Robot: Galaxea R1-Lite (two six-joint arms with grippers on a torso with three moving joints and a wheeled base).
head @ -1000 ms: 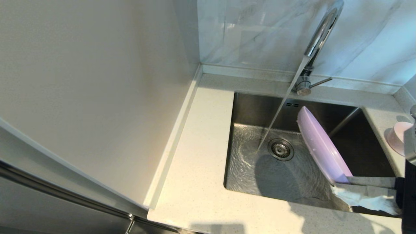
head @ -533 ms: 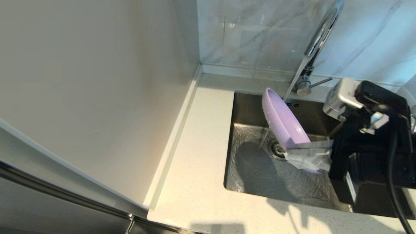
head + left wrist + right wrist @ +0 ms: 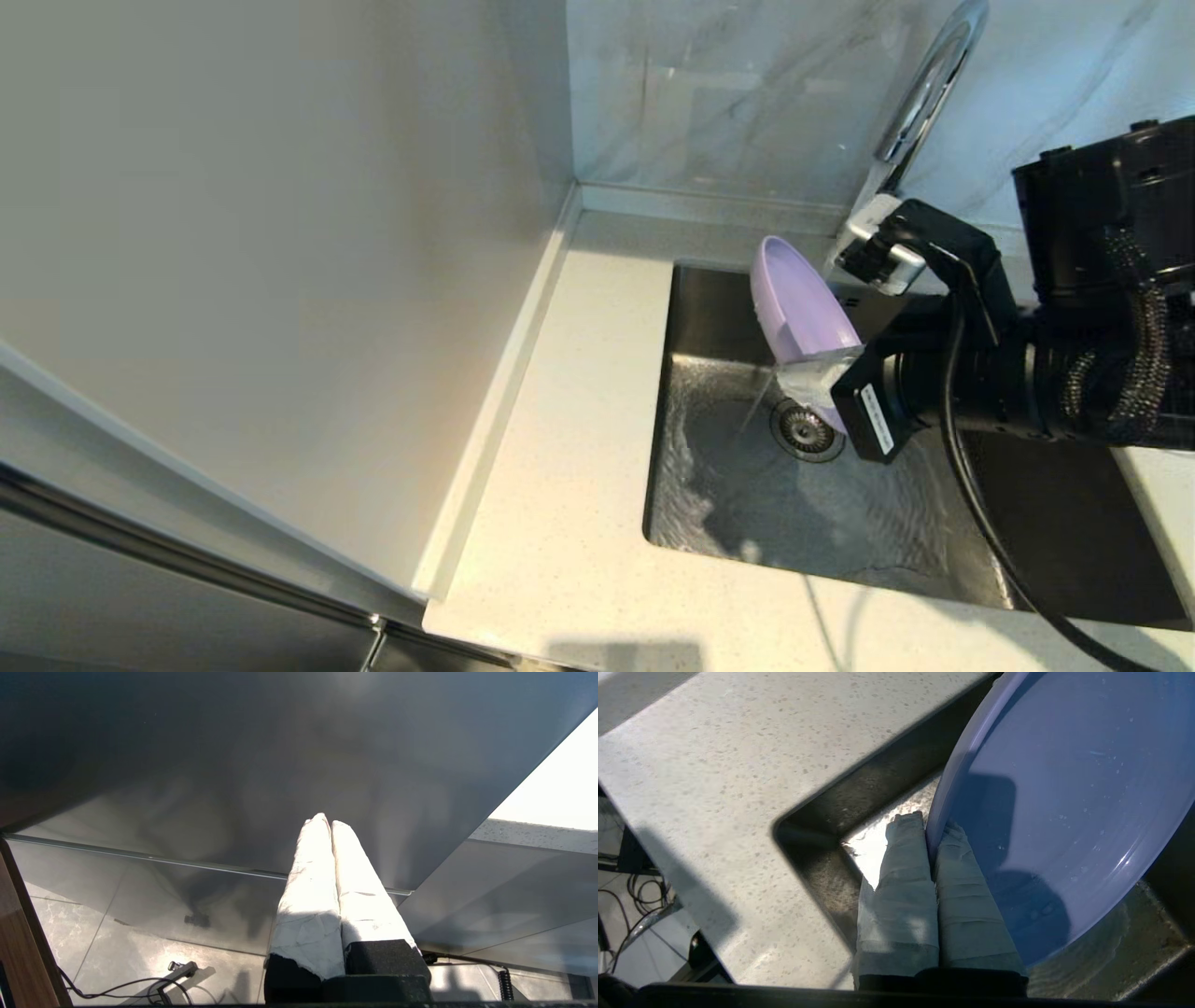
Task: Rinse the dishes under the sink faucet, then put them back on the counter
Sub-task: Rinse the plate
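The lavender plate (image 3: 796,303) stands on edge over the sink (image 3: 709,467), under the running faucet (image 3: 920,103). My right gripper (image 3: 810,378) is shut on its rim, and its taped fingers (image 3: 901,891) pinch that rim of the plate (image 3: 1073,793). Water falls past the plate toward the drain strainer (image 3: 805,431). The pink bowl and the spoon are out of view. My left gripper (image 3: 325,822) hangs parked above the counter level with its taped fingers pressed together and nothing between them.
The speckled counter (image 3: 569,392) runs left of and in front of the sink. A cream wall panel (image 3: 261,261) rises on the left and the marbled wall (image 3: 728,93) behind. My right arm (image 3: 1074,373) spans the sink's right half, its cable (image 3: 980,523) hanging.
My right arm has swung left with the plate, bringing it from the sink's right side into the water stream and turning it more upright. The arm's body now covers the faucet base.
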